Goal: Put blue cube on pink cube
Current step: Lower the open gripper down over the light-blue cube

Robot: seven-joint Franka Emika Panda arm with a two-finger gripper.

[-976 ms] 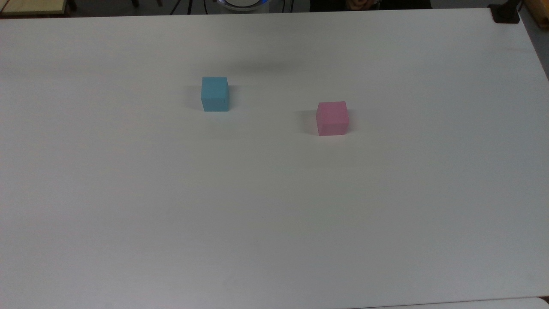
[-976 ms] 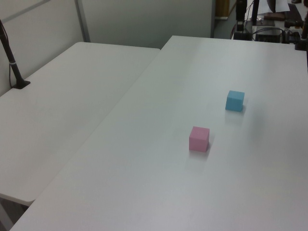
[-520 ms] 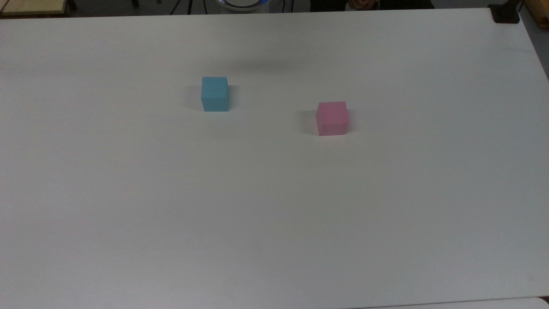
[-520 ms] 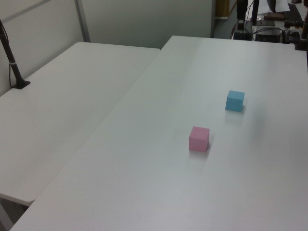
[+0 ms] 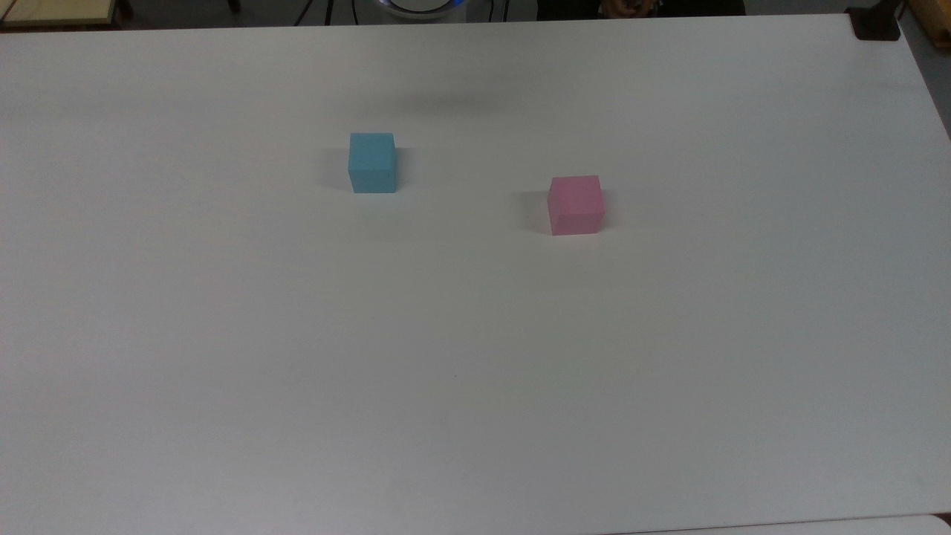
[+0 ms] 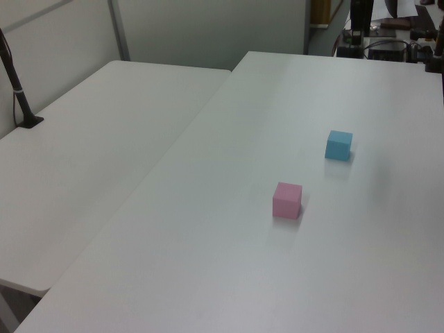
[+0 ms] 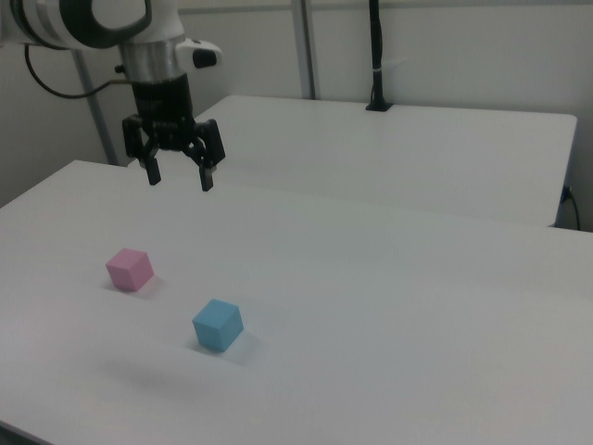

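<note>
While both cubes sat untouched on the white bench (image 5: 475,357), the hand (image 7: 178,176) hung high above it with its fingers spread and nothing between them, so I judged the job had barely begun and the reach for the pick was the step in hand. In the top view the blue cube (image 5: 371,163) lay to the left of the pink cube (image 5: 574,204), well apart from it, and in the right view it sat nearer the camera than the pink one. Next, I reckoned, the hand needed to travel over the blue cube, come down squarely with a finger on either side, and close before any lift toward the pink.
</note>
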